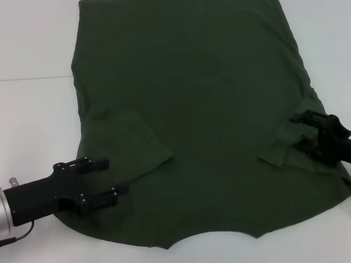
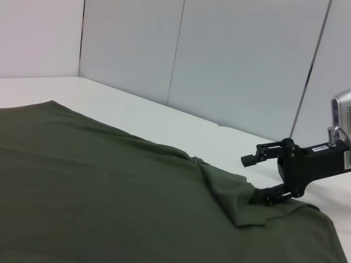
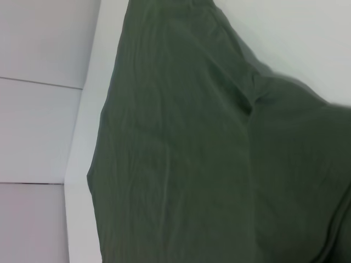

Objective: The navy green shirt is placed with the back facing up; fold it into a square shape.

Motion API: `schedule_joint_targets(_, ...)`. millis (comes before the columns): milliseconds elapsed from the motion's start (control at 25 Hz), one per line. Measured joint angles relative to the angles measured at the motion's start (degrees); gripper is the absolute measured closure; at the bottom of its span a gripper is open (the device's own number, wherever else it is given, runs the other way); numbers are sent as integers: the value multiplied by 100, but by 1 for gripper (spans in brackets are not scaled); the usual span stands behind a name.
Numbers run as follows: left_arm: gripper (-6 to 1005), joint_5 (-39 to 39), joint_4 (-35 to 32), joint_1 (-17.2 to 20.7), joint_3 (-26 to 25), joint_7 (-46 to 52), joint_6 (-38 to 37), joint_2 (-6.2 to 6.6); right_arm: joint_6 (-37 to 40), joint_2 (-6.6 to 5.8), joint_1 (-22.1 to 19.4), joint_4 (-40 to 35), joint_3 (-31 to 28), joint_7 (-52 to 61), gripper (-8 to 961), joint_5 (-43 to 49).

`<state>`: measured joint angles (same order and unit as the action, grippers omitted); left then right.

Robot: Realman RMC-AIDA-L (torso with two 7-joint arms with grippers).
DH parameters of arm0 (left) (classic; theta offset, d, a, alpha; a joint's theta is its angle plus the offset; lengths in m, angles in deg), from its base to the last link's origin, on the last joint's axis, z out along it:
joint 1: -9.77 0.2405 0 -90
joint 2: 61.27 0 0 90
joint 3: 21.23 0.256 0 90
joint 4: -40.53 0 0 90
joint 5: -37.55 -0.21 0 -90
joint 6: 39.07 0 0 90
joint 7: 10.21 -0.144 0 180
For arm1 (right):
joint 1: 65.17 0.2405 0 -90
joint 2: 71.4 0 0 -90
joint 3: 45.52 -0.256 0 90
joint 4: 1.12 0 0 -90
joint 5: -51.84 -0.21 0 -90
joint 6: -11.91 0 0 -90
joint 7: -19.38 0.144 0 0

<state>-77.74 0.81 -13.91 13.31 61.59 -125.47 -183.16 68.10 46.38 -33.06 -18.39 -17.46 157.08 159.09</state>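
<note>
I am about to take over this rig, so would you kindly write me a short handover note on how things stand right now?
Left gripper: open, low over the near left part of the shirt, beside the left sleeve; holding nothing.
Right gripper: open, at the right sleeve near the shirt's right edge; one finger sits above the cloth.
Large dark olive-green cloth T-shirt: spread flat on the white table, plain side up, collar nearest the robot.
Done: both short sleeves lie folded inward onto the body.
Left: all the body folds needed to make a square.
</note>
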Motion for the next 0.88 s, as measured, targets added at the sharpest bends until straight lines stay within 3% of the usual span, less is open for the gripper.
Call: schedule_joint_targets(880,252,7,0,-7,0,0,-70,0,-420,86,297,-24,-32,-643,158,-595)
